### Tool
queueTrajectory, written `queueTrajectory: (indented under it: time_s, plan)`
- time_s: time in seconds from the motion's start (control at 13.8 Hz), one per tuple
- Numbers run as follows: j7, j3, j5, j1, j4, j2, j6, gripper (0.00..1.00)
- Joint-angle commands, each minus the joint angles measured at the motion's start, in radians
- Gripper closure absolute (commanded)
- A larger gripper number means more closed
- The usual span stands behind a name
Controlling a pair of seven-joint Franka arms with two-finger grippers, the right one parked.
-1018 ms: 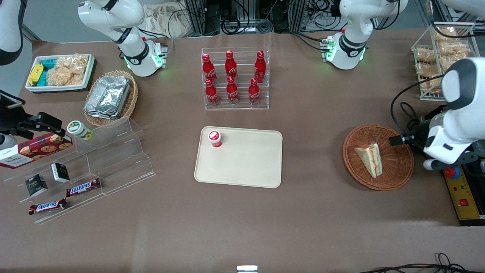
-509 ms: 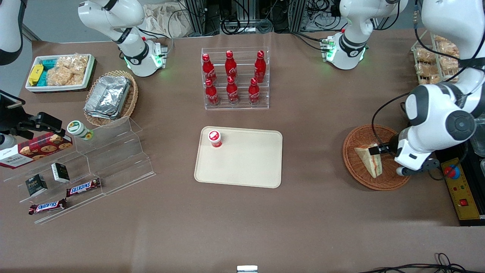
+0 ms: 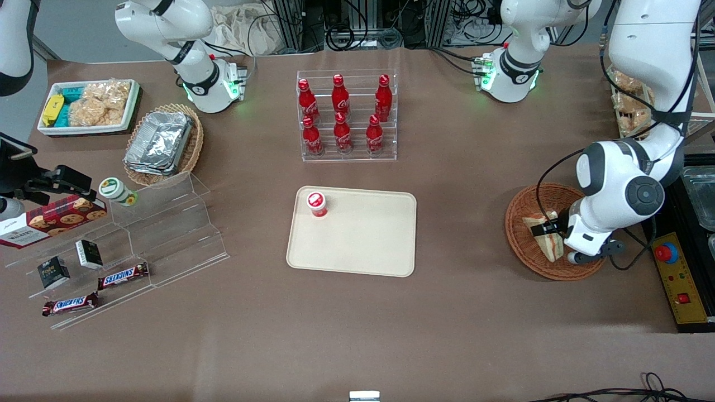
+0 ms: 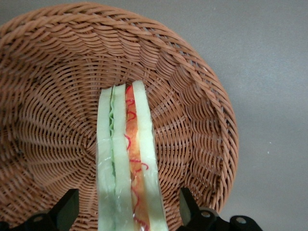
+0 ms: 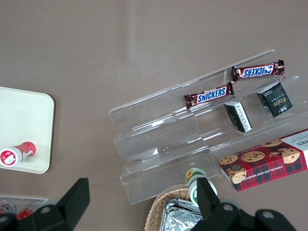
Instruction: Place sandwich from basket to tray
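The left arm's gripper [image 4: 126,214] is hanging low over the reddish-brown basket [image 3: 522,251] at the working arm's end of the table, with its two fingers [image 4: 67,209] spread wide and standing one on each side of the sandwich [image 4: 127,159]. Nothing is being held; in the wrist view there is clear wicker showing between each fingertip and the bread, so the fingers are bracketing the wedge without touching it.

The sandwich is lying in the basket on its edge, cut face up, so that the pale bread slices and the green and red filling are running as long stripes. That long axis is running straight between the two fingers, and the closing line of the jaws is crossing it squarely, ready to press bread face to bread face. This is the relation the coming move is turning on: the wedge is sitting directly under the gripper and centred between the fingers, slightly nearer one finger than the other, so a closing pinch would likely be landing on the flat sides.

In the front view the sandwich [image 3: 544,237] is partly covered by the wrist. The cream tray [image 3: 363,245] is lying well apart, toward the middle of the table, already carrying a small red-capped bottle [image 3: 317,203] near one corner
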Motion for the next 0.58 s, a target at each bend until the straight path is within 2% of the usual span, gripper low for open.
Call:
queueTrajectory:
  time_s: [0.0, 0.22, 0.36, 0.51]
  plan:
    - [-0.039, 0.004, 0.002, -0.008, -0.024, -0.014, 0.027, 0.48]
    - [-0.044, 0.004, 0.004, -0.008, -0.021, -0.027, 0.018, 0.76]
    - [-0.042, 0.003, 0.004, -0.008, -0.006, -0.06, -0.008, 0.83]
    - [-0.042, 0.001, 0.005, -0.026, 0.048, -0.115, -0.105, 0.86]
